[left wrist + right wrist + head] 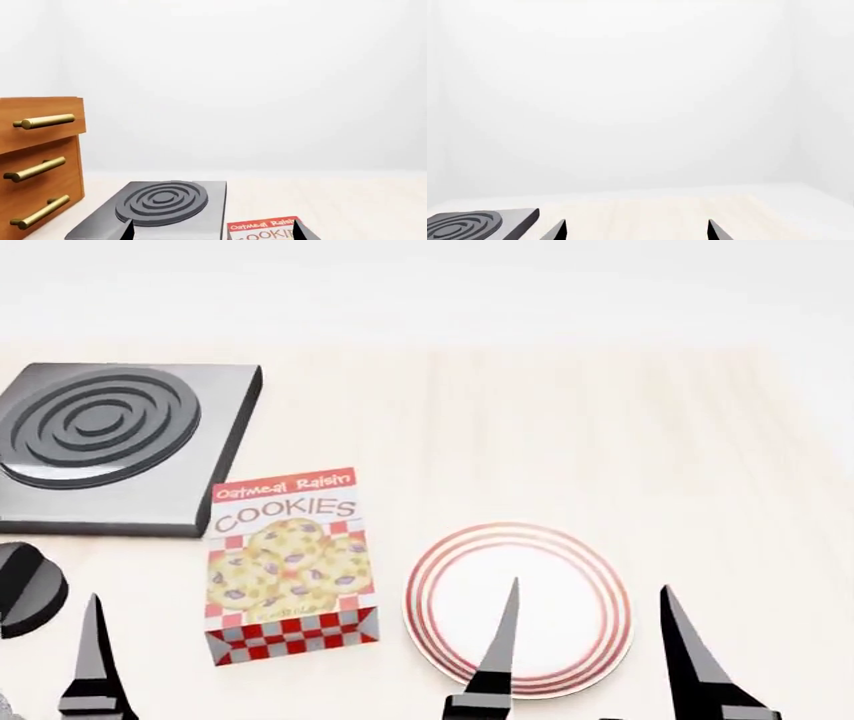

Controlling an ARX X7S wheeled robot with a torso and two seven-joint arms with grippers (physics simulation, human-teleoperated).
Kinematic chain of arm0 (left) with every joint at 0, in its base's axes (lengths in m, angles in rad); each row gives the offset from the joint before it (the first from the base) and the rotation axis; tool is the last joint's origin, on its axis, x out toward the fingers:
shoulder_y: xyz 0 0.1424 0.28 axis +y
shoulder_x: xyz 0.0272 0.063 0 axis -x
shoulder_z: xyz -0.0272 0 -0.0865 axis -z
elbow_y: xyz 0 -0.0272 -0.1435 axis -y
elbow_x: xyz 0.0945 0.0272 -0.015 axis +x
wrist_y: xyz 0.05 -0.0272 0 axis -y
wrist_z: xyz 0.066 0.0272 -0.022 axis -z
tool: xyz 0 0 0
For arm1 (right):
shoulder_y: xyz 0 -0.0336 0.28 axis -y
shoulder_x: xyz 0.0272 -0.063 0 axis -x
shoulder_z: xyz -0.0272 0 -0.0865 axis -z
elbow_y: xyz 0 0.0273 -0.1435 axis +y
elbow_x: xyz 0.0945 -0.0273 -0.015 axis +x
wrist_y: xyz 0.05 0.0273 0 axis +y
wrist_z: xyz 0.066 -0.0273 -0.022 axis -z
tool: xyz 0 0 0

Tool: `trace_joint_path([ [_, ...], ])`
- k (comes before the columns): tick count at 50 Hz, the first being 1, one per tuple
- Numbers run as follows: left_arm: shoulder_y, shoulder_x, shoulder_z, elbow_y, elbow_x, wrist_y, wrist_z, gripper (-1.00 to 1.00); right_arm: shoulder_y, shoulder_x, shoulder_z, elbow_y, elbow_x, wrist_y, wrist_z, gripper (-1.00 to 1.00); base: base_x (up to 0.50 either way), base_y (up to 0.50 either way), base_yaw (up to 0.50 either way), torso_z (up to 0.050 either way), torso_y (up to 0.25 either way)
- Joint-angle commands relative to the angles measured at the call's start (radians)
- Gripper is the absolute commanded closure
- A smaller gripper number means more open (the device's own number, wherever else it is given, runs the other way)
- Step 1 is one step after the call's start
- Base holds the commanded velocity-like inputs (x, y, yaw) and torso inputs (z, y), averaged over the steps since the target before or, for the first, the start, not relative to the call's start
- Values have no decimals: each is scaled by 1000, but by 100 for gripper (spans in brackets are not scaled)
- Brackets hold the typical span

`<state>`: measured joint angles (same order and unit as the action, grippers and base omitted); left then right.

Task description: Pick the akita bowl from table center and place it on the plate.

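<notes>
Head view puts the right gripper point(591, 640) nearest to me, its two dark fingers point(501, 645) standing well apart with nothing between them. One finger crosses the near edge of the plate point(518, 607); the other rises just right of it. At the near left I see the left gripper point(94, 660), but only one thin finger shows from the head. In the left wrist view its two tips sit wide apart at the frame's lower edge, so those fingers are apart too and hold nothing.

The plate, white with red rings, lies on the pale wooden surface point(641, 450), near and a little right of center, and it carries nothing. Just left of it, apart from its rim, lies a cookie box point(287, 565), flat, lid up. Farther back at the left sits a grey hotplate point(120, 445) with dark concentric rings, close to the far end of the box.

I cannot find the speckled bowl in any view. The left wrist view also shows a wooden drawer unit point(40, 160) with brass handles beside the hotplate. Beyond everything stands a plain white wall.
</notes>
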<state>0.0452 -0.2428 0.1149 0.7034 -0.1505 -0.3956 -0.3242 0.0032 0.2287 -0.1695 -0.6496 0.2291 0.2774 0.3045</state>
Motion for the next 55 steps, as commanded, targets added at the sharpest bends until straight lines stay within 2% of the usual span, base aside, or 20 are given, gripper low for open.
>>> trace_joint_path([
  [1, -8, 3, -10, -17, -6, -8, -1, -100, 1, 4, 2, 5, -8, -3, 4, -100, 0, 0, 0, 0, 0],
  [8, -10, -1, -17, -3, -23, -27, -9, -100, 9, 13, -8, -6, -4, 7, 8, -100, 0, 0, 0, 0, 0],
  [11, -25, 13, -55, 25, -88, -126, -21, -100, 7, 15, -10, 1, -1, 0, 9, -100, 0, 0, 0, 0, 0],
  [14, -29, 16, -83, 43, -110, -163, -38, -100, 6, 20, -15, -5, -9, -2, 13, -100, 0, 0, 0, 0, 0],
  [18, -52, 45, -181, 71, -225, -262, -62, -100, 9, 22, -14, 1, -1, 2, 16, -100, 0, 0, 0, 0, 0],
  [19, -74, 54, -220, 80, -284, -363, -90, -100, 9, 23, -15, 5, -1, 0, 16, -100, 0, 0, 0, 0, 0],
  [30, -157, 148, -471, 95, -623, -622, -205, -100, 14, 32, -26, 1, 3, 13, 26, -100, 0, 0, 0, 0, 0],
  [33, -158, 168, -514, 87, -681, -640, -223, -100, 15, 34, -28, -2, 6, 17, 28, -100, 0, 0, 0, 0, 0],
  [35, -177, 189, -580, 83, -761, -696, -290, -100, 14, 36, -28, 2, 7, 12, 28, -100, 0, 0, 0, 0, 0],
  [41, -187, 192, -613, 93, -790, -699, -350, -100, 17, 42, -33, 0, 7, 18, 33, -100, 0, 0, 0, 0, 0],
  [45, -216, 198, -655, 92, -858, -756, -448, -100, 17, 44, -36, 0, 9, 19, 34, -100, 0, 0, 0, 0, 0],
  [55, -229, 172, -654, 138, -840, -750, -536, -100, 21, 50, -41, -4, 14, 25, 42, -100, 0, 0, 0, 0, 0],
])
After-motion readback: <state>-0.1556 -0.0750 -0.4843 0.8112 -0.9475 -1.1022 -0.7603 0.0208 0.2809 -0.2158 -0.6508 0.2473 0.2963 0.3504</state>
